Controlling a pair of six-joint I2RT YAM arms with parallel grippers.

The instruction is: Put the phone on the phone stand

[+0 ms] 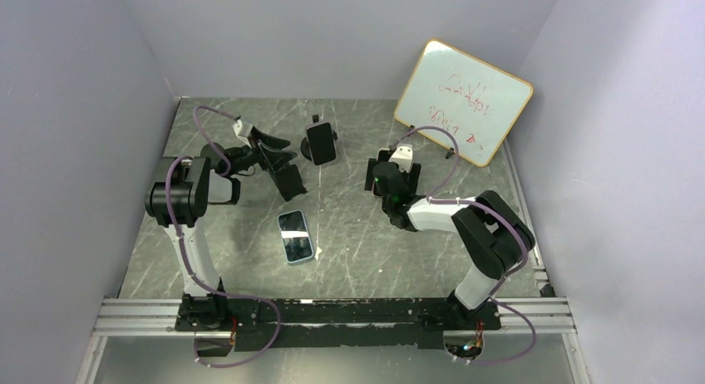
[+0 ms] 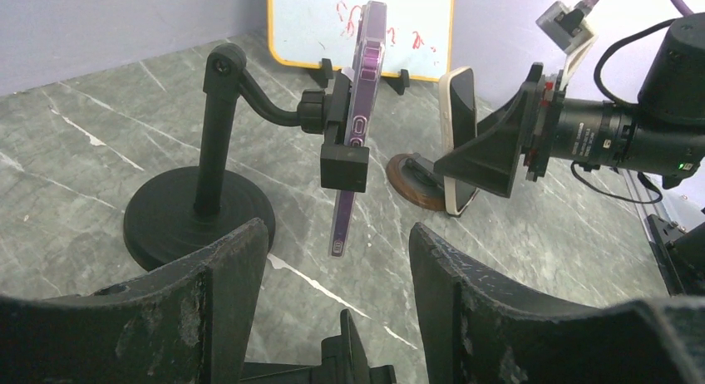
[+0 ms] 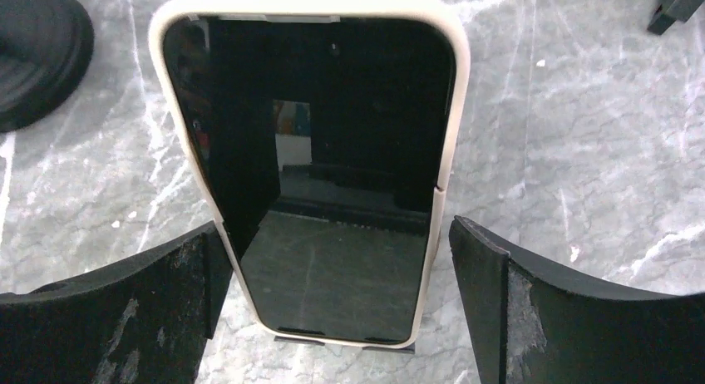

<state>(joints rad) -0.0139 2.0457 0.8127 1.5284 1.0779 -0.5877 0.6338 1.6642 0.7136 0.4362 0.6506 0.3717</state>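
1. Right wrist view: the white-cased phone [image 3: 324,176] stood upright on its bottom edge. Its long axis ran near vertical and its dark screen faced the camera. The right gripper [image 3: 337,234] was spread wide around it, gripping nothing. One of the fingers [image 3: 150,301] sat close by the case edge and the other stood clear. I judged the phone to be resting on its support rather than on the gripper.

2. Left wrist view: seen edge-on, that phone leaned only slightly, with its foot on the brown stand [image 2: 411,180], so it looked already placed. The left gripper [image 2: 337,251] was open and empty, well short of both stands, probably just keeping out of the way. Nearer the camera, a purple-cased phone [image 2: 366,93] was clamped upright in a black stand [image 2: 199,218].

3. Top view: the right gripper hid the white-cased phone on the right of the surface [image 1: 357,251]. A blue-cased phone [image 1: 295,236] lay flat between the arms, screen up. A whiteboard [image 1: 463,101] leaned in the far corner.
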